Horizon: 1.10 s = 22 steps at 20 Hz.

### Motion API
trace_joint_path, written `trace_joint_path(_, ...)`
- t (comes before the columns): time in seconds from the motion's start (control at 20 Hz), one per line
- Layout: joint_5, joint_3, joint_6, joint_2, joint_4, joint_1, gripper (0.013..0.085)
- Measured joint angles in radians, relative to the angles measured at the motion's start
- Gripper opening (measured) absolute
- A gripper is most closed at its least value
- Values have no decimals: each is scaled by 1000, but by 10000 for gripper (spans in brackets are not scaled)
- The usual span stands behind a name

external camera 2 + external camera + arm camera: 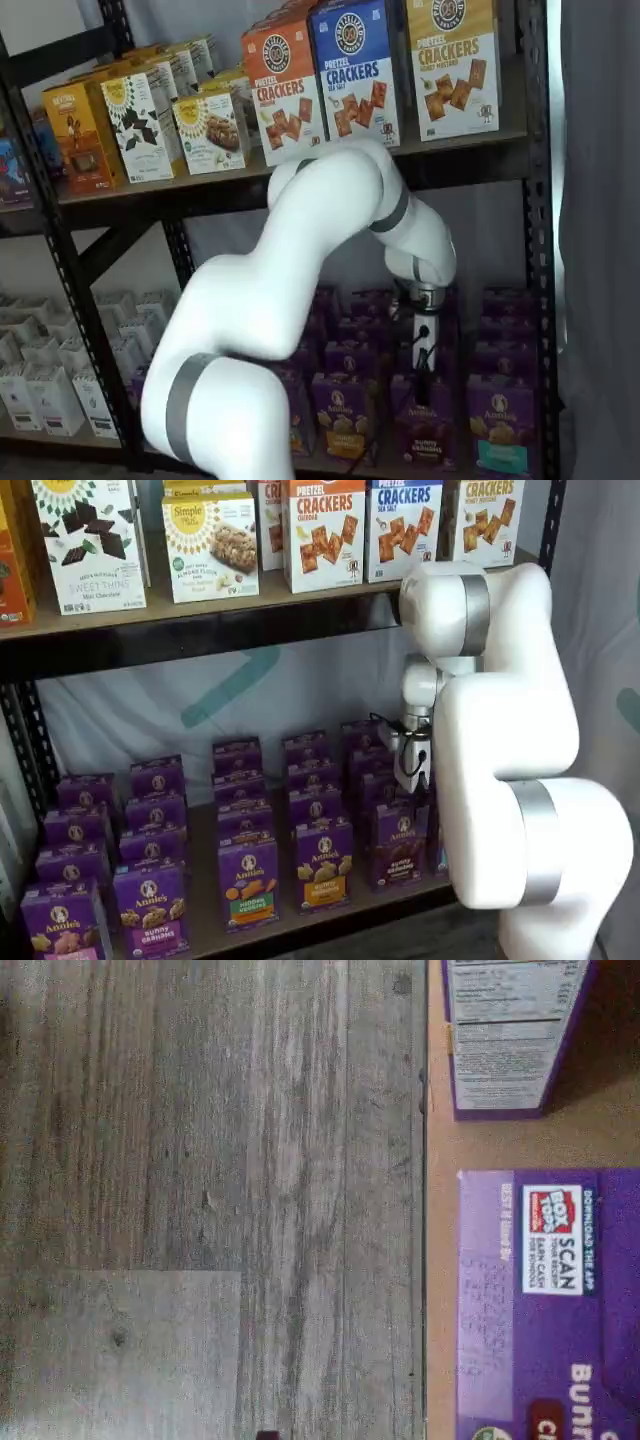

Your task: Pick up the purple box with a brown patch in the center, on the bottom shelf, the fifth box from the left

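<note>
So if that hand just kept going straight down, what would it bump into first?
Most likely the top of the purple box with the brown picture: in a shelf view the hand hangs right above it. Depth is hard to judge, so it could land on a neighbouring carton.

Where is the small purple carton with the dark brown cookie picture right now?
In both shelf views the small purple carton with the brown cookie picture stands in the front row on the tan wooden bottom shelf, directly below the white arm's wrist, right of a purple carton with a yellow band.
</note>
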Motion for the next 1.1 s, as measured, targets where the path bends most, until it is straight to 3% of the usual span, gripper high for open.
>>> trace_joint_path(0.25,-31,31,-21,-6,26,2,850)
trace_joint_path(0.55,17,-7,-150,19,172,-17,850)
trace_joint_path(0.65,-40,13,-132,17,154,-11,850)
trace_joint_path(0.8,-186,55,-48,23,69,10,850)
trace_joint_path(0.9,-204,37,-23,44,46,16,850)
trace_joint_path(1.1,-184,-22,-20,88,49,20,850)
